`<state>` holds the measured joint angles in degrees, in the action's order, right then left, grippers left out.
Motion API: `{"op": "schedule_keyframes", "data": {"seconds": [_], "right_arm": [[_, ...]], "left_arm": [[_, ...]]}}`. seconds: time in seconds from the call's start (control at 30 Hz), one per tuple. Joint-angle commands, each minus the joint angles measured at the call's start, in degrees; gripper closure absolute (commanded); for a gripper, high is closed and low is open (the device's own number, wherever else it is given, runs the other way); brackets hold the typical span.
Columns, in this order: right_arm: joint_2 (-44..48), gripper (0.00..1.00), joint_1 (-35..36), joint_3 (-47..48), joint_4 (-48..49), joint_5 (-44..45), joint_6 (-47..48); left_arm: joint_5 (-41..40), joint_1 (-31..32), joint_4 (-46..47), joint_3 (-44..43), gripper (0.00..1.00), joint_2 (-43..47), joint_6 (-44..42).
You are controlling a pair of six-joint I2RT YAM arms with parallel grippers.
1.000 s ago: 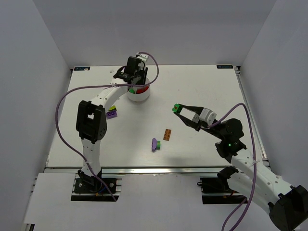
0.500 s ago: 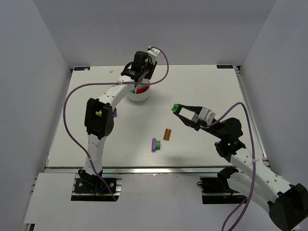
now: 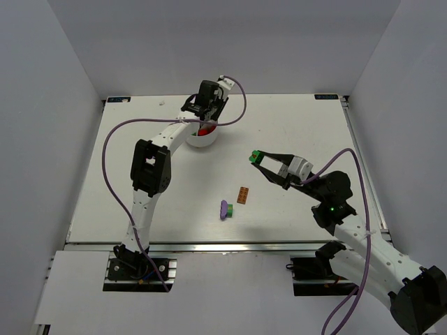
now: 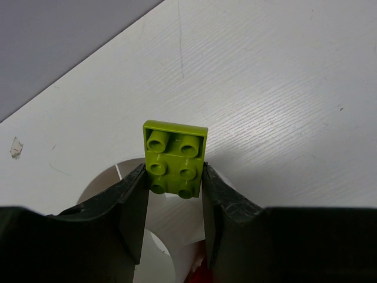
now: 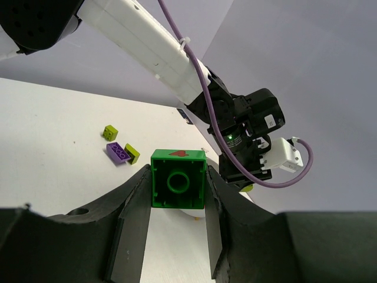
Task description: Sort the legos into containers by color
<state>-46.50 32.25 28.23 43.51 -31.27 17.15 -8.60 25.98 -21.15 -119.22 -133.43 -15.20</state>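
Observation:
My left gripper (image 3: pixel 204 117) hangs over the round white dish (image 3: pixel 199 142) at the back of the table. It is shut on a lime-yellow lego (image 4: pixel 175 159), pinched flat between both fingers, studs facing the camera. Below it the dish rim (image 4: pixel 103 180) and a bit of red show. A red lego (image 3: pixel 207 130) lies in the dish. My right gripper (image 3: pixel 256 159) is raised mid-table, shut on a green lego (image 5: pixel 178 179), hollow underside toward the camera. An orange lego (image 3: pixel 243 195) and a purple-and-green lego (image 3: pixel 225 209) lie on the table.
In the right wrist view a small lime lego (image 5: pixel 109 131), a purple lego (image 5: pixel 118 151) and another lime one (image 5: pixel 132 154) lie left of the dish; the left arm's elbow covers them from above. White walls enclose the table on three sides.
The left arm's wrist has swung right and turned above the dish, and its elbow has shifted right over the purple and lime legos. The right arm has not moved.

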Motion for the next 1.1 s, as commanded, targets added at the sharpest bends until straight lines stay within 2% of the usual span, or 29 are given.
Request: {"op": "schedule_keyframes", "data": {"seconds": [0.0,0.53,1.07], "right_arm": [[-0.1,1.00,-0.3,-0.5,3.2,0.3,0.4],[0.4,1.00,-1.3,-0.4,3.2,0.0,-0.2],[0.9,1.00,-1.8,-0.5,3.3,-0.2,-0.7]], "left_arm": [[-1.2,0.0,-0.3,-2.0,0.87,2.7,-1.1],[-3.0,-0.3,-1.4,1.4,0.85,4.2,-3.5],[-3.3,-0.7,-2.8,1.9,0.72,4.8,-3.9]]}}
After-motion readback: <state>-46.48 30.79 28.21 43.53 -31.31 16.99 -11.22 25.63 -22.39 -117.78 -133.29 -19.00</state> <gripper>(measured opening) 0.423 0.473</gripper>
